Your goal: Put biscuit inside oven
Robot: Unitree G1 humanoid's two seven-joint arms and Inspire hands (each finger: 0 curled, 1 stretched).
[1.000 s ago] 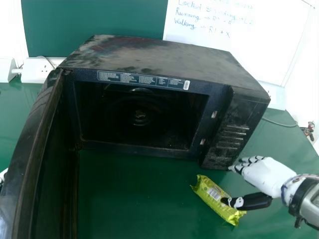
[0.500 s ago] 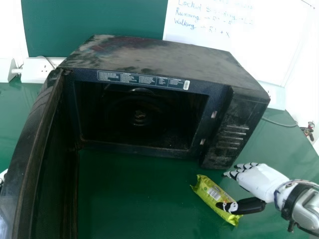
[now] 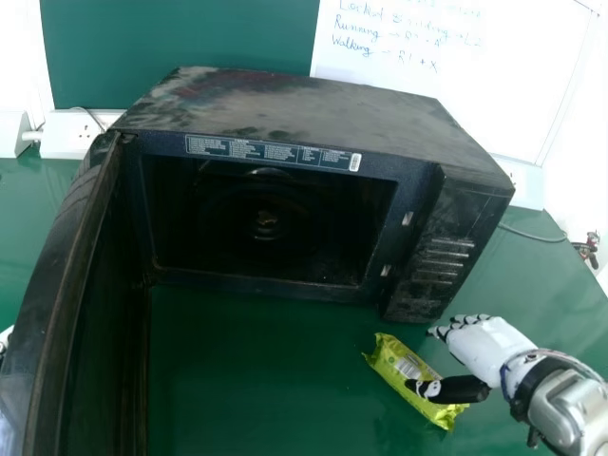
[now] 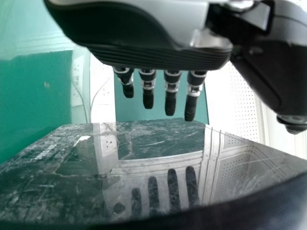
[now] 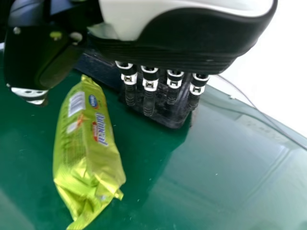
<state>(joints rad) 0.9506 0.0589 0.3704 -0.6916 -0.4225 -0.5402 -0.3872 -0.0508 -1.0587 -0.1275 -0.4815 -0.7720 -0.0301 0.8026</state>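
The microwave oven (image 3: 304, 104) stands with its door (image 3: 85, 304) swung out at the left and its cavity (image 3: 275, 228) facing the robot. The biscuit packet (image 3: 388, 358), yellow-green and unopened as far as can be seen, lies on the green table (image 3: 266, 380) in front of the oven, just off the foot of its control panel (image 3: 442, 261). Its long axis slants: one end points toward the oven's front, the other runs back toward the robot and to the right.

The right hand (image 3: 486, 350) is the nearer one, beside the packet and to the right of it, wide open, with its fingers straight toward the oven's lower right corner and its thumb reaching across above the packet. That slant is what the grasp turns on — the hand probably has to shift left, so that fingers and thumb straddle the packet's narrow width before closing.

The thumb hides part of the wrapper, and whether it touches cannot be told. The oven's interior is too dark to judge its depth. The left hand (image 4: 144, 52), fingers extended, hangs over a glossy surface (image 4: 158, 163), perhaps the oven door's outer face.
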